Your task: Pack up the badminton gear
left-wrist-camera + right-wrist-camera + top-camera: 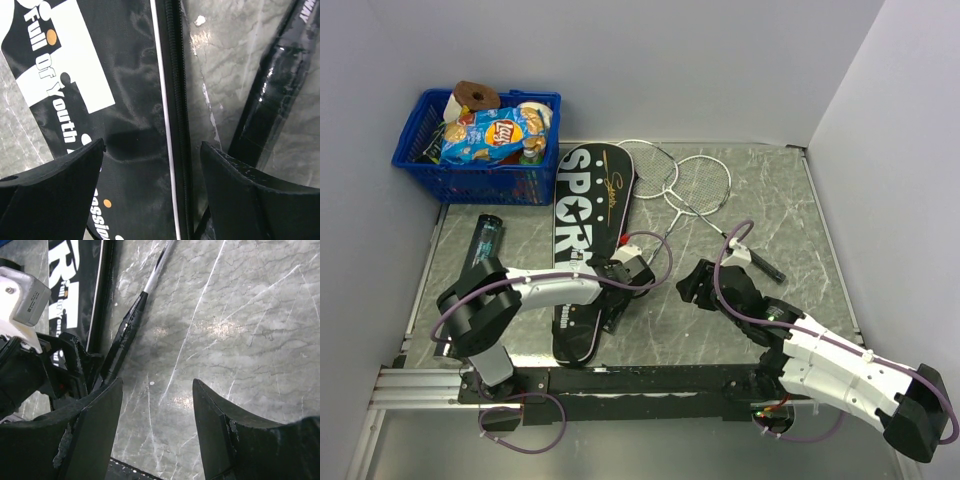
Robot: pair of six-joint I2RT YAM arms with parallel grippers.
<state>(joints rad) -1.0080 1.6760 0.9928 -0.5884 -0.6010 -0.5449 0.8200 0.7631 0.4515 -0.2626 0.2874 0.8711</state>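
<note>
- One black bag (pixel 582 240) lies flat on the table (pixel 780 210), long axis running near to far, wide end far; nothing sits in it, we judge.
- Two rackets (pixel 692 182) lie crossed just right of it, heads far, handles toward the near edge: both unpacked.
- One dark tube (pixel 485 240) lies left of the bag, roughly parallel, also out.
- Left gripper (pixel 152 150) hangs spread over the bag's zip edge, pinching nothing; right gripper (pixel 157 385) spread above the table.
</note>
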